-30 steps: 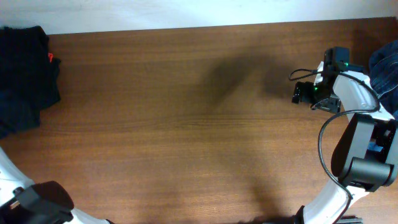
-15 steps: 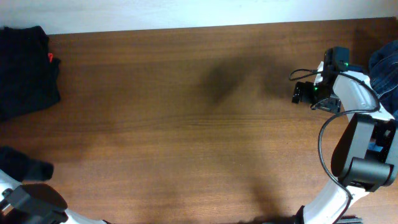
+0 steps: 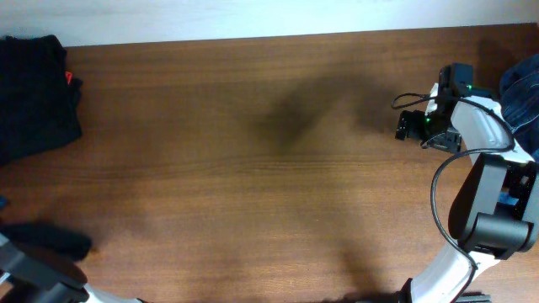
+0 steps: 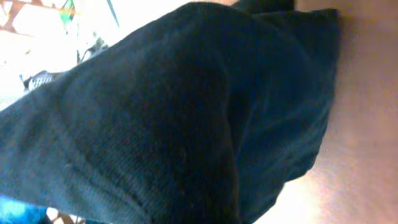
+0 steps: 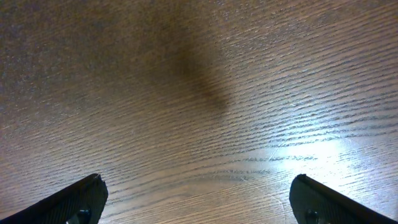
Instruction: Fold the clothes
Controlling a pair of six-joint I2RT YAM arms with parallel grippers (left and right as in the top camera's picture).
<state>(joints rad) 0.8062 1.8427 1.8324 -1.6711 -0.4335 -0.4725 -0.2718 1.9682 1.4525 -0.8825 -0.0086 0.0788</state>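
left gripper (image 3: 49, 240) is clamping shut on black garment (image 4: 186, 124) | right gripper (image 5: 199, 198) is just hovering wide open over table (image 3: 253, 185)

This looks like a robotics lab bench: a bare wooden table (image 3: 253, 168) stands against a plain white wall (image 3: 253, 17), with a black-and-white robot arm (image 3: 497, 210) and its loose cable (image 3: 433, 202) at the edge. Dark clothes (image 3: 34, 93) and blue cloth (image 3: 524, 88) lie heaped at the table's ends

The clothes (image 4: 186, 124) are matt, woven, denim-like cloth; the table (image 5: 199, 93) seems grained, slightly glossy wood.
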